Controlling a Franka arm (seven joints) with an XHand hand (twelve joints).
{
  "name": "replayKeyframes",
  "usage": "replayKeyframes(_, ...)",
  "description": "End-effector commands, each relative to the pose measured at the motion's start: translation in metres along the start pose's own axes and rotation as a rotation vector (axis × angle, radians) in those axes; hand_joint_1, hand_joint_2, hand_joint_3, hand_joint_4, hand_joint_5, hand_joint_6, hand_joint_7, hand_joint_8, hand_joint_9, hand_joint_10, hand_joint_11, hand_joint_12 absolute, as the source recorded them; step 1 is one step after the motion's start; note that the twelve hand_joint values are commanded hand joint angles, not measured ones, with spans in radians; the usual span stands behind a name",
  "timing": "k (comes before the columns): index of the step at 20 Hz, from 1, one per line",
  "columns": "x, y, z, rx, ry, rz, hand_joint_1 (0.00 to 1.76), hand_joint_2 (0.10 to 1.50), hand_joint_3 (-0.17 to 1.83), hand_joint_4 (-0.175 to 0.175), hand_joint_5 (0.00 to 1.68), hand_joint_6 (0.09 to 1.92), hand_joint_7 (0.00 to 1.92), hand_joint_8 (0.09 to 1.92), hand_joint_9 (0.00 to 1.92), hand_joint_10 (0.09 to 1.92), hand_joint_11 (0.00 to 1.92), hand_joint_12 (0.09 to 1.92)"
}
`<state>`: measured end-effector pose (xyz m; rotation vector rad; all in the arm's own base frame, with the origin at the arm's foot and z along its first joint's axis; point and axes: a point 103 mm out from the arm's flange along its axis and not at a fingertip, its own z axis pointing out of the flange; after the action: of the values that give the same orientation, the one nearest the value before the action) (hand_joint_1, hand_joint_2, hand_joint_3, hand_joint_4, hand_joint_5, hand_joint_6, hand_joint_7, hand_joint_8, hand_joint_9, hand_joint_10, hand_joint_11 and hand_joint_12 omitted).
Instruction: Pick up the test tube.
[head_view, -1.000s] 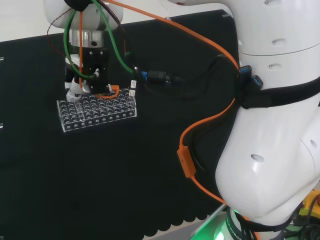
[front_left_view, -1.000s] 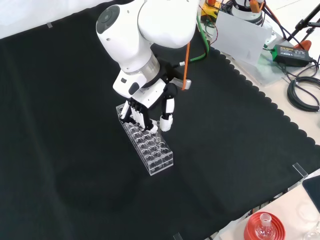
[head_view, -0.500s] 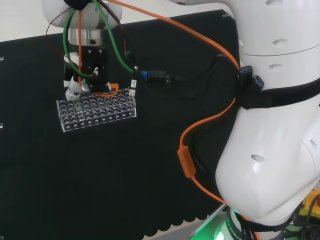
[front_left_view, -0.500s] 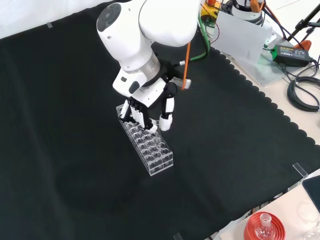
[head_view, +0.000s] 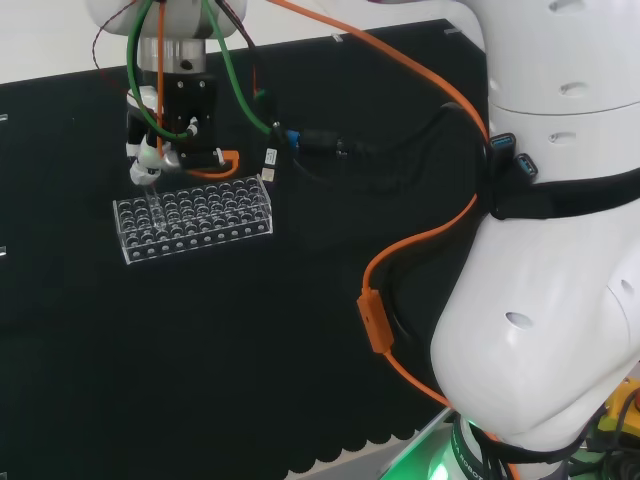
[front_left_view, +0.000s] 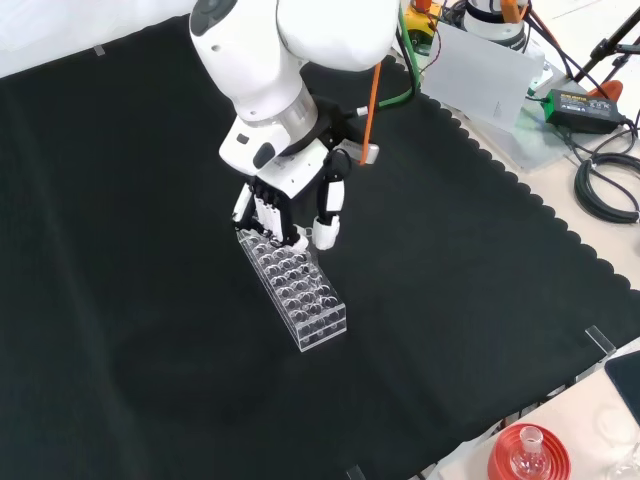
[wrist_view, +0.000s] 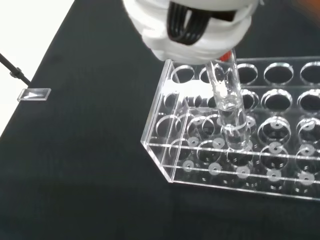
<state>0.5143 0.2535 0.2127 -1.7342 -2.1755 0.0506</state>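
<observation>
The hand (front_left_view: 290, 205) hangs over the far end of the clear rack (front_left_view: 293, 288) in the front view, fingers curled downward with the thumb (front_left_view: 326, 222) set apart on the right. From there the glass it holds is too clear to pick out.

The wrist view shows it: a clear tube (wrist_view: 229, 110) runs from under the blurred white fingers (wrist_view: 190, 30), which are closed round its upper part. Its lower end is still down in a hole near the rack's (wrist_view: 230, 145) corner, and it stands slightly tilted.

In the head view the hand (head_view: 160, 140) sits at the left end of the rack (head_view: 195, 218), just above it, with orange and green cables (head_view: 235, 90) trailing from the wrist. The rack rests flat on the black cloth (front_left_view: 480, 300).
</observation>
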Motion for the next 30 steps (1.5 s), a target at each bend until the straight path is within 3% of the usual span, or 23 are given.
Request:
replayKeyframes(1,-0.002,-0.003,-0.009,-0.012,-0.011,-0.001,1.3,0.76,0.49,-0.175,1.21,0.69,1.27,0.66,1.15,0.56,0.44,1.39)
replayKeyframes(13,0.008,-0.013,-0.04,-0.05,-0.044,-0.028,1.3,0.75,0.5,-0.175,1.22,0.68,1.28,0.65,1.15,0.56,0.44,1.39)
replayKeyframes(30,0.026,-0.05,-0.11,-0.113,-0.085,-0.079,1.31,0.74,0.51,-0.175,1.22,0.67,1.29,0.63,1.16,0.55,0.45,1.39)
